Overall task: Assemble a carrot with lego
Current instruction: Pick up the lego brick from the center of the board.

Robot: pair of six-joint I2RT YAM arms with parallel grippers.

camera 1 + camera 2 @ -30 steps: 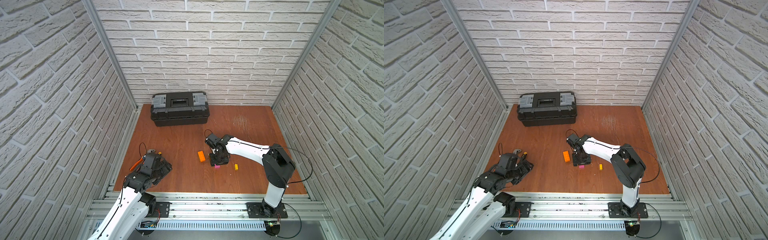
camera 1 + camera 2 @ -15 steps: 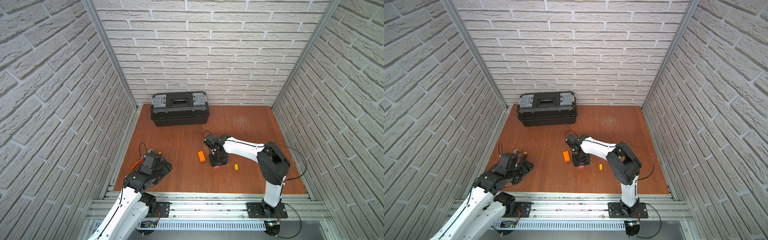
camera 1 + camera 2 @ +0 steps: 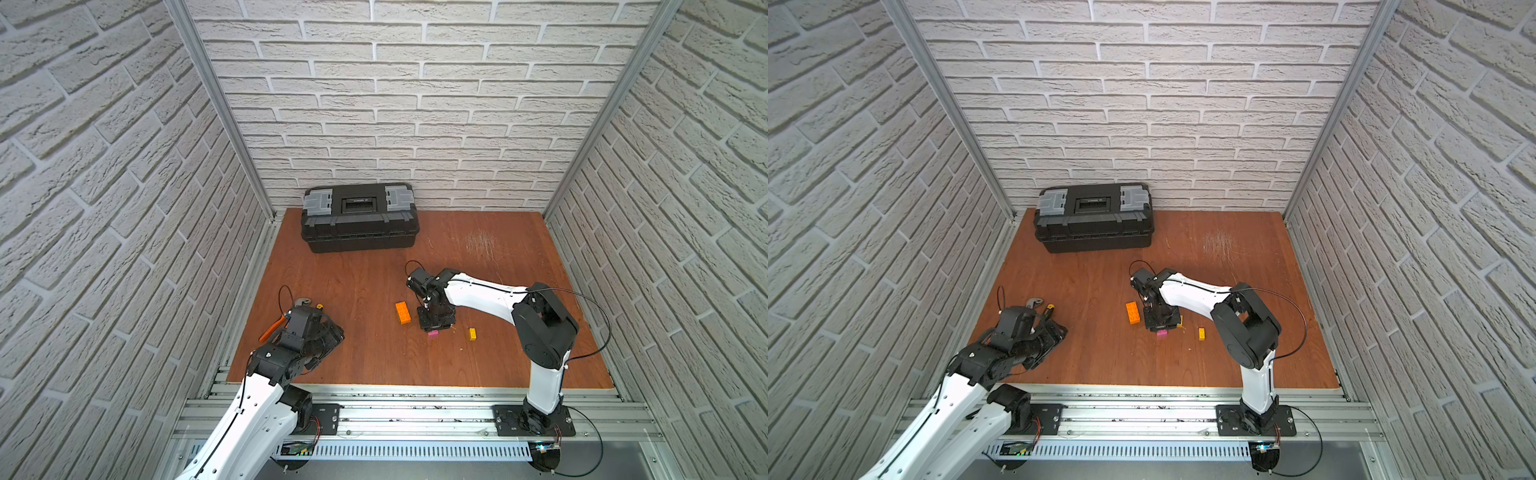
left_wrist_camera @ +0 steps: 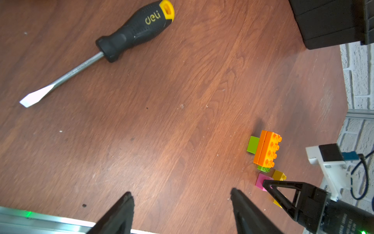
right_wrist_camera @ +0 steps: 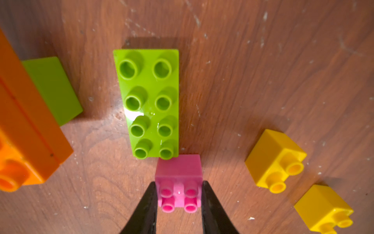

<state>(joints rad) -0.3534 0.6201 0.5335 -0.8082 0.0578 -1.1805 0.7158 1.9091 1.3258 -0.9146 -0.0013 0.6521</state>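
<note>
The carrot is a clump of two orange bricks [image 5: 24, 131] [image 4: 267, 150] [image 3: 402, 312] [image 3: 1133, 312] lying on its side, with a short lime-green brick [image 5: 52, 87] against it. The loose lego lies beside it: a long lime-green brick [image 5: 149, 101], a pink brick [image 5: 179, 172] [image 3: 433, 333] and two yellow bricks [image 5: 273, 158] [image 5: 321, 206]. My right gripper [image 5: 179, 194] [image 3: 434, 326] points down at the table, its fingers pressed on both sides of the pink brick. My left gripper [image 4: 181, 195] [image 3: 332, 332] stands open over bare wood at the front left, holding nothing.
A black toolbox [image 3: 359, 218] stands at the back left by the wall. A screwdriver [image 4: 133, 30] and an orange-handled hand tool [image 3: 272, 328] lie near my left arm. Brick-pattern walls close in three sides; a metal rail [image 3: 415, 405] runs along the front.
My right gripper's jaws have closed in onto the pink brick. The left arm has not moved.
</note>
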